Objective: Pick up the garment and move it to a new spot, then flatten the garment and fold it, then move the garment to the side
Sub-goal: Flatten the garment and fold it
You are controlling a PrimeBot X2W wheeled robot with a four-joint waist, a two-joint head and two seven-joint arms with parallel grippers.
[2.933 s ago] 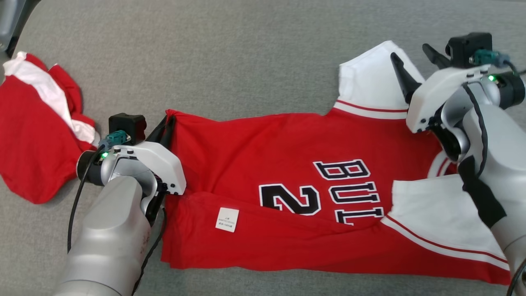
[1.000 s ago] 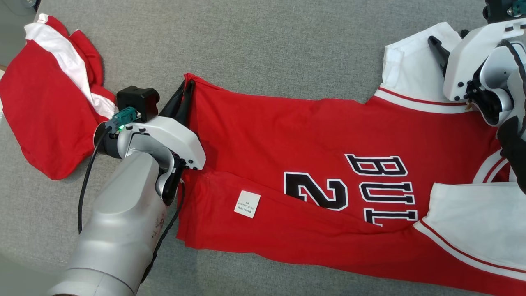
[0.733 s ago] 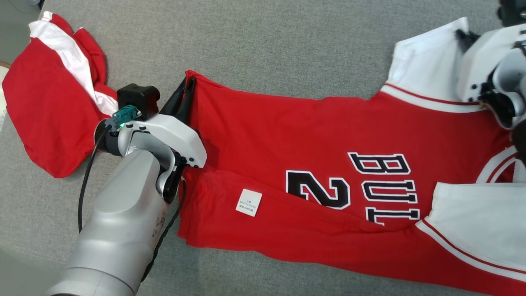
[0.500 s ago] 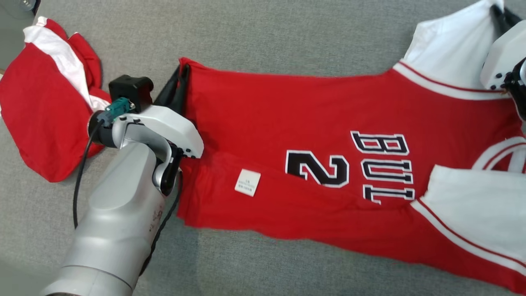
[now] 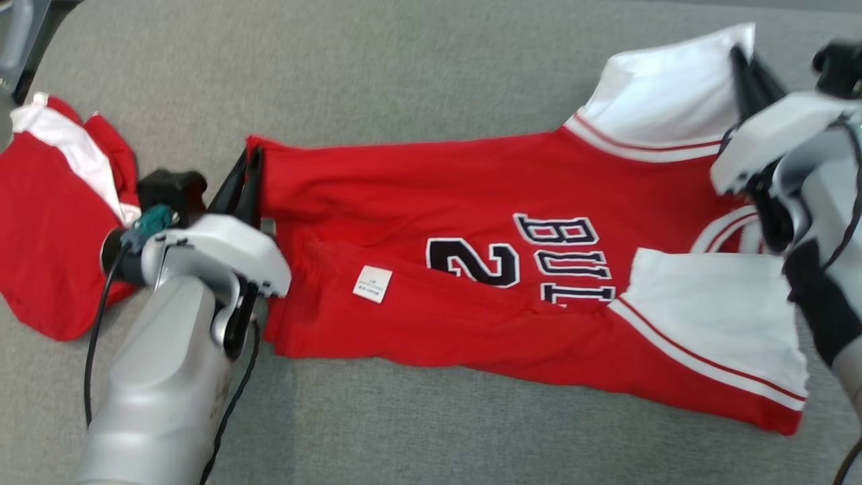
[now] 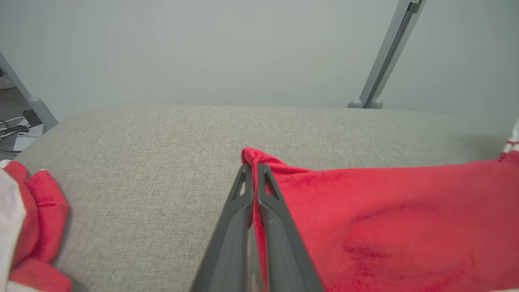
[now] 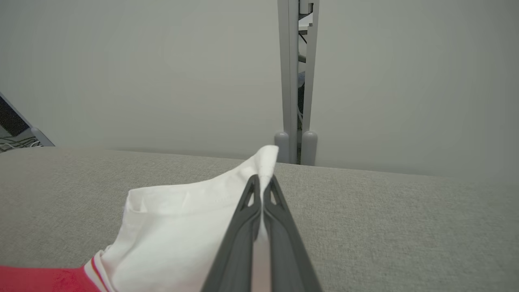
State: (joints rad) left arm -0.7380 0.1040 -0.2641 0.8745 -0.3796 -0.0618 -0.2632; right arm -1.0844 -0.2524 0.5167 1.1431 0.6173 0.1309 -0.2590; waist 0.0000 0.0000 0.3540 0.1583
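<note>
The garment (image 5: 471,202) is a red jersey with white sleeves and black lettering, spread lengthwise across the grey surface. Its near long edge is folded over, showing a white label (image 5: 372,283). My left gripper (image 5: 248,162) is shut on the jersey's far hem corner (image 6: 253,156) at the left. My right gripper (image 5: 744,57) is shut on the edge of the far white sleeve (image 5: 663,91), which is pulled up a little. In the right wrist view the fingers (image 7: 261,182) pinch the white sleeve cloth (image 7: 182,227). The near white sleeve (image 5: 714,316) lies flat at the lower right.
A second red and white garment (image 5: 47,215) lies crumpled at the left, just beyond my left wrist. Open grey surface (image 5: 404,60) stretches beyond the jersey. Grey frame posts (image 7: 296,81) stand past the far edge of the surface.
My right gripper reached over the far white sleeve and shut on its edge, lifting it. The jersey's far side has been drawn taut. The left gripper kept its hold; the camera shifted.
</note>
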